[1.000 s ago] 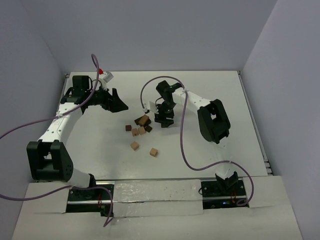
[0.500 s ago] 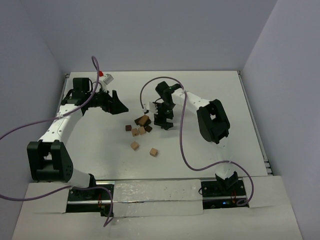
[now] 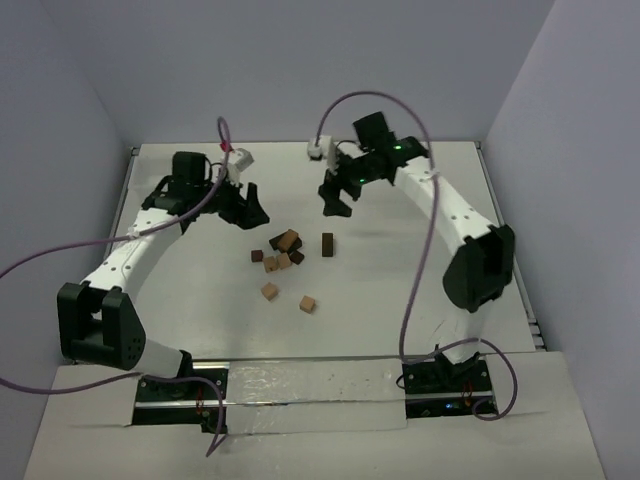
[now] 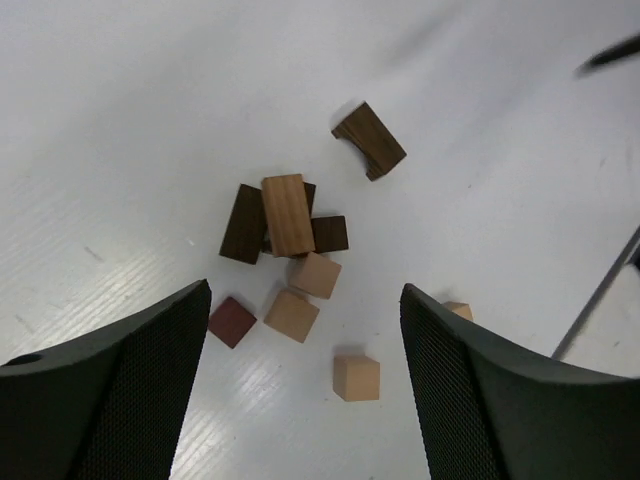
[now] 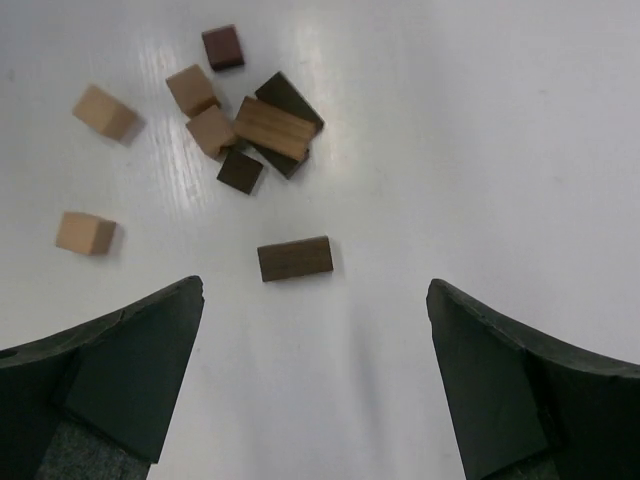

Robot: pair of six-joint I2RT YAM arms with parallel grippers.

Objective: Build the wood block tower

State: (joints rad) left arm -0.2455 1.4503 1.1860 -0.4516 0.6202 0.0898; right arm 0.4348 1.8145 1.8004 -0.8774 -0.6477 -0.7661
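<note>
The wood blocks lie loose on the white table, with no standing tower in view. In the pile (image 3: 285,245) a long tan block (image 4: 288,214) rests across dark ones (image 4: 243,223), with tan cubes (image 4: 315,274) and a reddish cube (image 4: 232,321) beside it. One dark oblong block (image 3: 327,244) (image 5: 294,258) lies alone to the pile's right. Two tan cubes (image 3: 269,291) (image 3: 307,303) sit nearer the arms. My left gripper (image 3: 248,210) (image 4: 305,390) hovers open just left of and behind the pile. My right gripper (image 3: 335,200) (image 5: 315,380) hangs open above and behind the lone dark block, holding nothing.
The table (image 3: 420,290) is walled at the back and on both sides. Purple cables loop over both arms (image 3: 365,100). A thin cable (image 4: 600,290) crosses the right edge of the left wrist view.
My right gripper opened, left the dark oblong block on the table right of the pile, and rose back toward the rear wall. My left gripper shifted only slightly right.
</note>
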